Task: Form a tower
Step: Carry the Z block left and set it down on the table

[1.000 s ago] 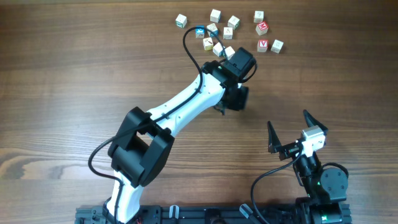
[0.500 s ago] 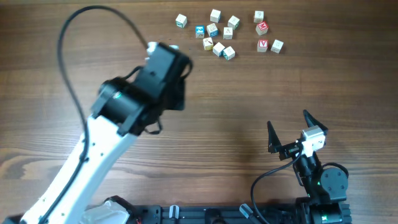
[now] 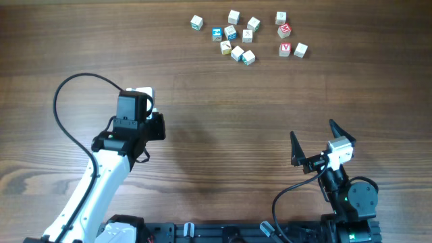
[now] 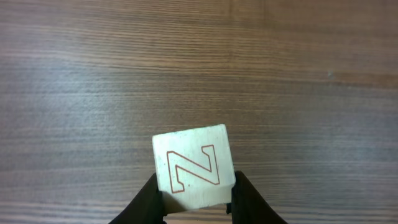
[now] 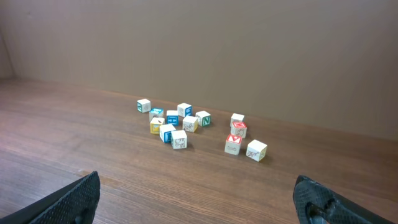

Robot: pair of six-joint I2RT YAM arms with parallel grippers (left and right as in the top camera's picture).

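Carrying: the left gripper point(image 4: 195, 186) pinches a pale wooden N cube point(image 4: 193, 165), one finger on each side face, with the red outlined letter facing the wrist camera.
Just changed: a second ago these fingers were over bare table on the near side of the loose cubes point(image 3: 246, 37). Now the arm has swung back, and the cluster lies well beyond them and to their right, out of the wrist view.
Beyond the left fingers: only bare table point(image 4: 280, 74), with no other cube near the tips. Whether the held cube touches the wood I cannot tell.
Right gripper point(image 3: 312, 129): fingers spread wide with nothing between them, unmoved over the last second. The loose cubes sit far ahead of its tips.
Tower: none stands yet. No cube clearly rests on another, so its only started part is the cube between the left fingers.
Meaning for the task: the pick looks done, and the spot under the left fingers is likely the building site, with this cube as its base.
Next need: a flat set-down, then parting the fingers without nudging the cube.
Risk: the fingers seem to hold the cube near one edge, so it could tilt on release.
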